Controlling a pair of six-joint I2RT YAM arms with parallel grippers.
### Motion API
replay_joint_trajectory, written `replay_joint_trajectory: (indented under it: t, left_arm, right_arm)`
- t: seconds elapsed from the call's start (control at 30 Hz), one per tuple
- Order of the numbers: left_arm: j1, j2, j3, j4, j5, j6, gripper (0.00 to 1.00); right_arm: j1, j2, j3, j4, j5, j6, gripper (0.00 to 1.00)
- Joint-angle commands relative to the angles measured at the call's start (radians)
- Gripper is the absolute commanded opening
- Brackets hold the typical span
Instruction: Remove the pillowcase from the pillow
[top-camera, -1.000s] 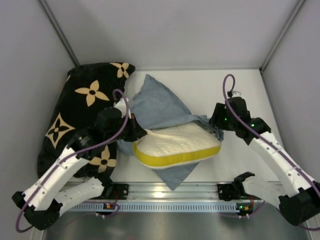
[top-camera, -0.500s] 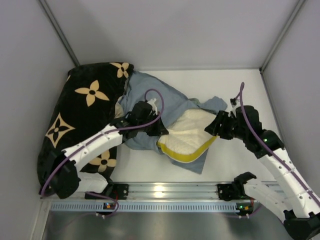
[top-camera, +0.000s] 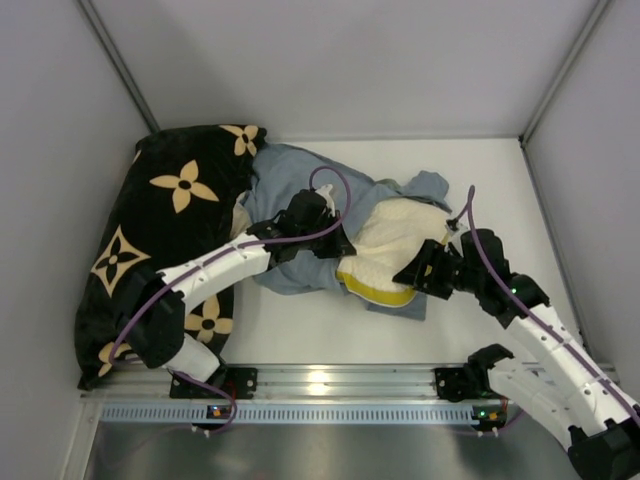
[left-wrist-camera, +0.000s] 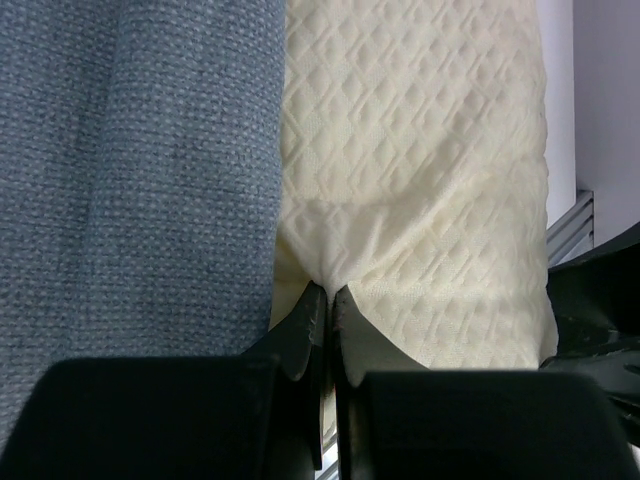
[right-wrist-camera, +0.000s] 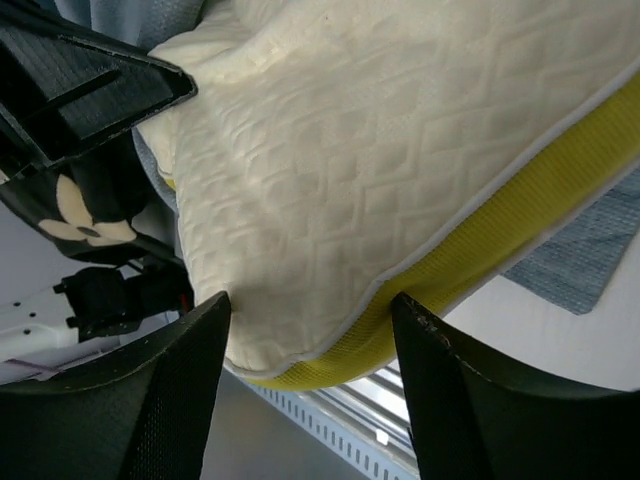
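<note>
The pillow (top-camera: 400, 235) lies near the middle of the table (top-camera: 500, 190), cream face up, its yellow band (right-wrist-camera: 520, 220) along the 6 o'clock edge. The pillowcase (top-camera: 285, 190) is bunched blue-grey side out against the pillow's 9 o'clock side, with scraps showing at 1 o'clock and under the 6 o'clock edge. The left gripper (left-wrist-camera: 325, 295) sits where case meets pillow, jaws pressed tight together, a tuck of the pillow's cream cloth puckering into the tips. The right gripper (top-camera: 412, 272) is at the pillow's 5 o'clock corner, its fingers (right-wrist-camera: 150, 400) standing wide either side of the banded edge; I can't tell whether they squeeze it. A black flowered cushion (top-camera: 170, 220) fills the table's 9 o'clock side
</note>
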Motion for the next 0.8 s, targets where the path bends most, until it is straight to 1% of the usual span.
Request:
replay_joint_trajectory:
  t: [0.0, 0.13, 0.27, 0.47, 0.77]
  left_arm:
    - [-0.002, -0.003, 0.068, 0.096, -0.004, -0.001, 0.0]
    - [-0.002, 0.007, 0.085, 0.096, 0.008, 0.001, 0.0]
    - [-0.003, 0.01, 0.094, 0.093, -0.002, 0.014, 0.0]
    - [-0.003, 0.02, 0.111, 0.089, -0.013, 0.031, 0.0]
    - [-0.003, 0.02, 0.111, 0.089, 0.002, 0.025, 0.0]
  right_arm:
    - [-0.007, 0.004, -0.037, 0.17, -0.148, 0.08, 0.64]
    - [-0.007, 0.028, -0.059, 0.178, -0.16, 0.088, 0.65]
    - [-0.009, -0.002, -0.077, 0.166, -0.148, 0.112, 0.65]
    - [-0.009, -0.051, -0.074, 0.05, -0.094, 0.123, 0.64]
    - [-0.009, -0.079, -0.086, -0.015, -0.079, 0.132, 0.63]
